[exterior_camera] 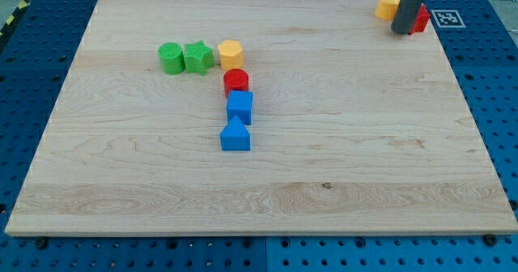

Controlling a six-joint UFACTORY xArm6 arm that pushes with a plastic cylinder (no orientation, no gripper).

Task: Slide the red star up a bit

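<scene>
A red block (420, 19), probably the red star, lies at the board's top right corner, mostly hidden behind my rod, so I cannot make out its shape. My tip (401, 31) rests on the board right against its left side. An orange block (388, 6) sits just left of the rod, touching or nearly touching it.
Left of centre is a cluster: a green cylinder (170, 58), a green star (197, 57), a yellow hexagon (231, 54), a red cylinder (236, 82), a blue cube (239, 108) and a blue house-shaped block (235, 134). The wooden board (364, 142) lies on a blue pegboard table.
</scene>
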